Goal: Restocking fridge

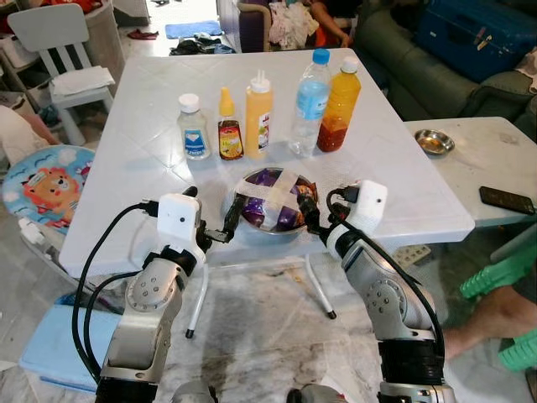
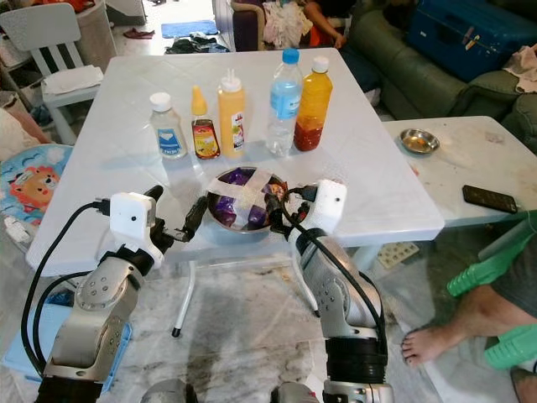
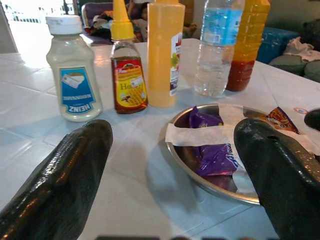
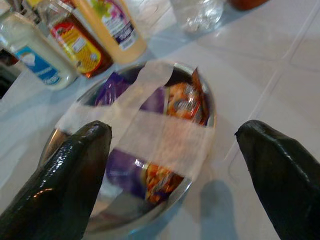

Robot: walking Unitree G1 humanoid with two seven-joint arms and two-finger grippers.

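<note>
The left end effector (image 1: 228, 223) sits just below the middle of the left eye view, its two black fingers spread, the right one's tip at the left rim of the steel bowl (image 1: 239, 220). The right end effector (image 1: 307, 210) mirrors it at the bowl's right rim, fingers likewise spread wide; whether any fingertip actually touches the metal cannot be told. Both silver arms rise from the bottom edge of the frame, elbows bent, forearms angled inward so the white wrist housings flank the bowl on either side.

The bowl stands near the front edge of the white counter (image 1: 151, 151), at frame centre. It holds purple and orange snack packets (image 4: 185, 102) under two crossed strips of white tape (image 4: 150, 130); the packets' print is partly covered by the tape and too blurred to read.

Behind the bowl, in the upper middle of the frame, a row stands upright: a mayonnaise bottle (image 1: 193, 128), a honey bottle (image 1: 229, 128), a yellow squeeze bottle (image 1: 258, 116), a water bottle (image 1: 310, 104) and an orange sauce bottle (image 1: 339, 106). In the left wrist view the tops of the last three are cut off.

At the right edge, a second counter carries a small steel dish (image 1: 434, 141) and a dark phone (image 1: 507, 200). A person's bare foot (image 2: 432, 340) shows at lower right.
</note>
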